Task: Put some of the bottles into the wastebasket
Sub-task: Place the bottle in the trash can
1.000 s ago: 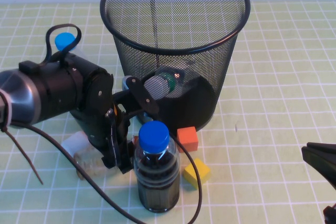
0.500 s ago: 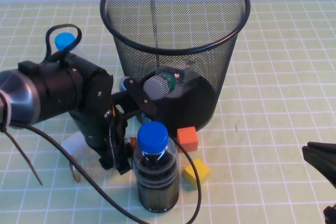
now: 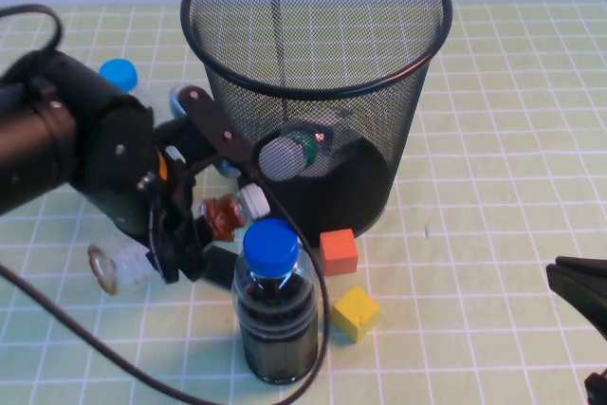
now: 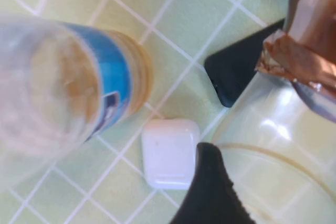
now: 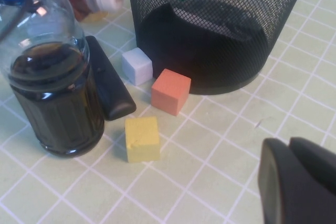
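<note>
My left gripper [image 3: 178,246] hangs above the table left of the wastebasket [image 3: 398,130], shut on the small white-capped clear bottle [image 3: 222,215] with the torn copper-brown label. The bottle lies crosswise in the jaws, cap towards the basket. In the left wrist view its clear body [image 4: 283,129] rests against one black finger [image 4: 210,192]. The white-capped bottle with the green-and-white label [image 3: 296,152] lies inside the wastebasket on its bottom. My right gripper [image 3: 579,296] sits shut at the table's near right corner, far from the bottles.
A fat blue-capped bottle of dark liquid [image 3: 275,315] stands in front of the basket. A tall blue-capped bottle [image 3: 119,73] stands behind my left arm. An orange block [image 3: 339,251], a yellow block [image 3: 355,313], a pale block [image 5: 137,65], a black bar [image 5: 107,85] and a white case [image 4: 170,153] lie nearby.
My left arm has risen and swung back to the left, lifting the small clear bottle off the table. The right gripper has not moved.
</note>
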